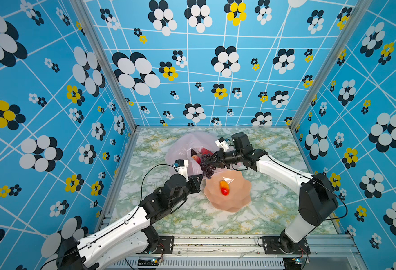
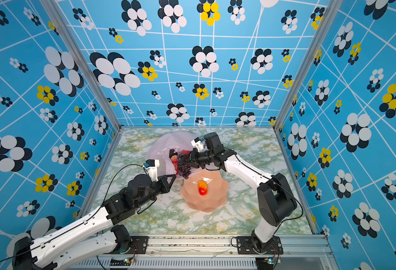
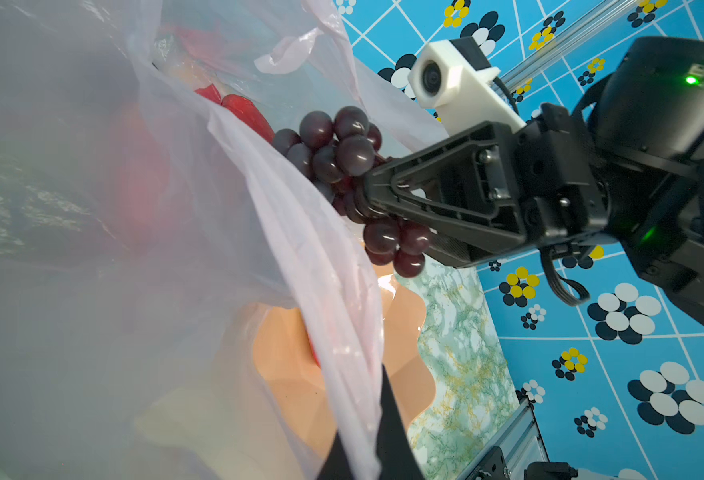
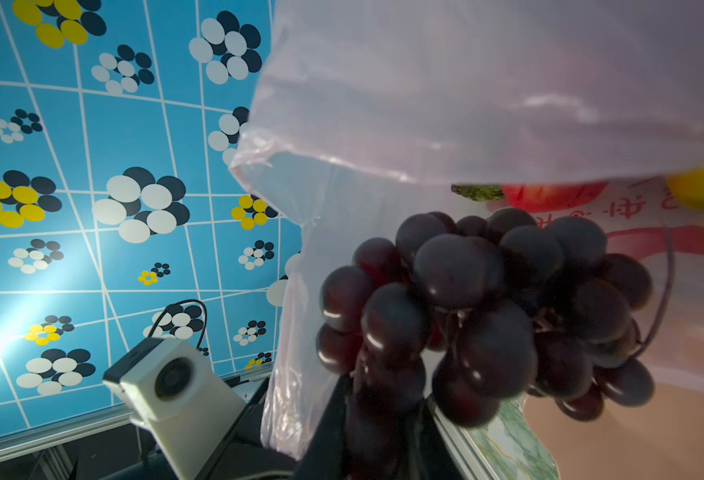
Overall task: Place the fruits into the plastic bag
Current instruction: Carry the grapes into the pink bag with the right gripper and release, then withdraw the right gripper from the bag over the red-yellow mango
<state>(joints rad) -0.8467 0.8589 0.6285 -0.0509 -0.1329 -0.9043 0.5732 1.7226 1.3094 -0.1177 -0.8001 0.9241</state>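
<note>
two claws meet at the bag's mouth. the right claw (image 1: 205, 161) is clamped on the dark purple grape bunch (image 1: 207, 168), its black fingers (image 3: 379, 187) buried among the grapes. the bunch hangs clear of the desk (image 1: 274, 187) and touches the near lip of the plastic bag (image 1: 187, 142); whether it is past the lip i cannot tell. the left claw (image 1: 199, 179), at about 7 o'clock from the bunch in both top views, is pressed together on a fold of the bag's thin pale-pink film. the left wrist view shows that film running between its fingers (image 3: 391, 415). inside the bag, at 11 o'clock from the grapes, lie other fruits (image 1: 195, 159): a red-yellow one with bright red ones behind it. at 5 o'clock from the bunch sits a peach scalloped bowl (image 1: 236, 201), just beside the bag, with one red-yellow mango (image 1: 224, 187) lying in it. the bag rests on the green-veined marble desk toward its 12 o'clock edge
</note>
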